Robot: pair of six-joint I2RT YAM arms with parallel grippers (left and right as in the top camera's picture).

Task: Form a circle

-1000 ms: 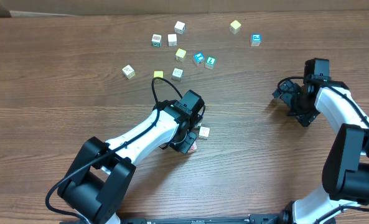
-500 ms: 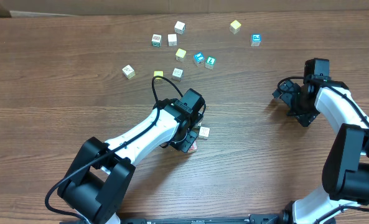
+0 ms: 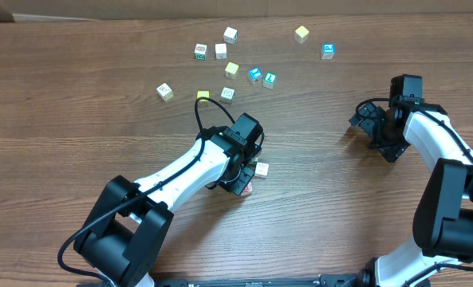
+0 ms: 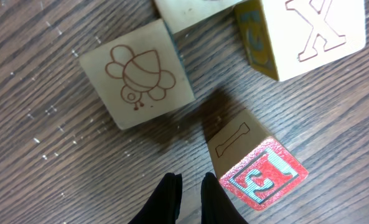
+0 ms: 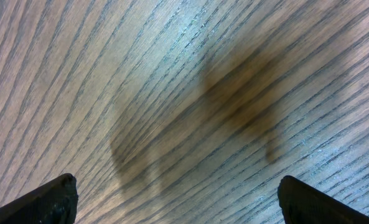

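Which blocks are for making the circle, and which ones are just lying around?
For the circle, bunched close together:
- bee cube
- X cube
- red-faced cube

Just lying about, farther away:
- blue-faced cubes
- yellow cubes

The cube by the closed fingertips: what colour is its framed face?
Red, on that cube; left wrist view.
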